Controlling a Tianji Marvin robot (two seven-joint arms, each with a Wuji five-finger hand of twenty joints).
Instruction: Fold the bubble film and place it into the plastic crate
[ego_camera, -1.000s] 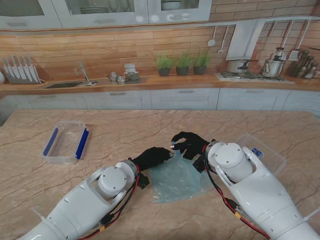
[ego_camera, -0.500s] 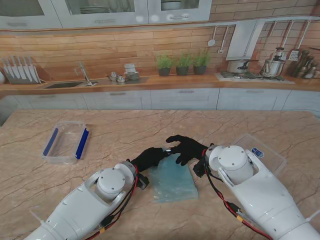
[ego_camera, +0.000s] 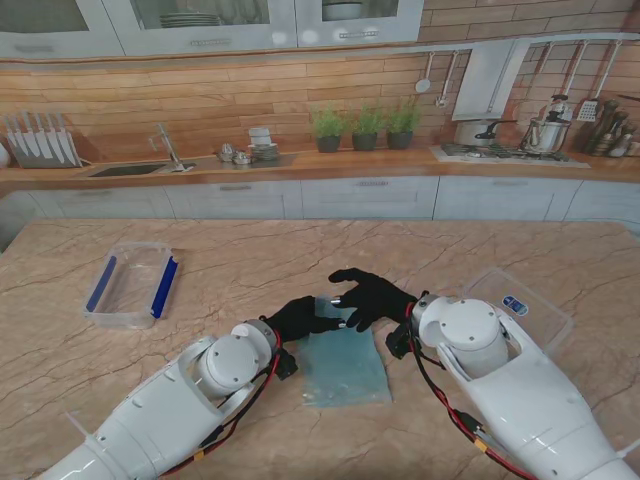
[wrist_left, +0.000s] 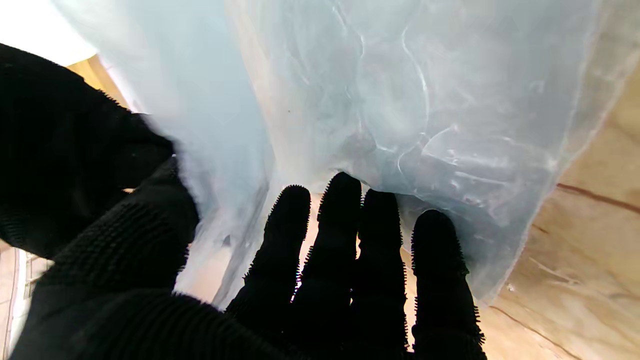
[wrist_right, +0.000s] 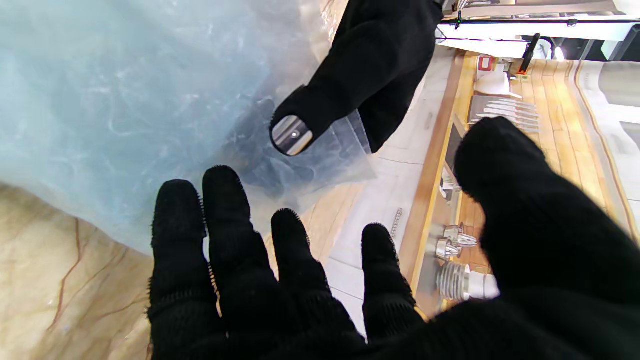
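Bubble film (ego_camera: 343, 366): you see it lying folded on the counter (ego_camera: 250, 260), near the edge closest to you, between both arms.
Plastic crate (ego_camera: 131, 283): clear with blue side strips, well apart from the film, toward the counter's left edge.
Left robot hand (ego_camera: 303, 317): thumb and fingers pinching the film's far left corner.
Right robot hand (ego_camera: 370, 295): fingers spread, holding nothing, at the film's far edge just beside the left one.

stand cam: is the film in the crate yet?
No. The film lies on the table between both arms, while the crate sits far off to the left with nothing visible in it.
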